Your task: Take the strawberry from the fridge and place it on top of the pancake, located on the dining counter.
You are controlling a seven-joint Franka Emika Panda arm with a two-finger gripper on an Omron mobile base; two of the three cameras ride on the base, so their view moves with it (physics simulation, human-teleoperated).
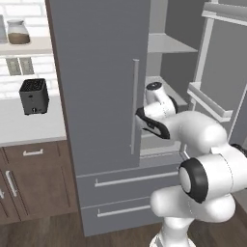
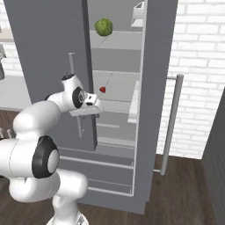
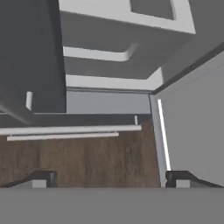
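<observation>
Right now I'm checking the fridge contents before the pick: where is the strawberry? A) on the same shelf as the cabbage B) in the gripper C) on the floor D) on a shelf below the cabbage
D: the strawberry sits on a fridge shelf lower than the cabbage, beyond the open gripper.

Fridge shelves [image 2: 115, 44] carry cabbage [image 2: 103, 27] and strawberry [image 2: 103, 89].

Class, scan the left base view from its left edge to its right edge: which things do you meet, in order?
Glass jar on the shelf → black toaster on the wall counter → closed left fridge door → its vertical bar handle → open fridge interior with pale shelves → swung-open right door with its bins.
</observation>
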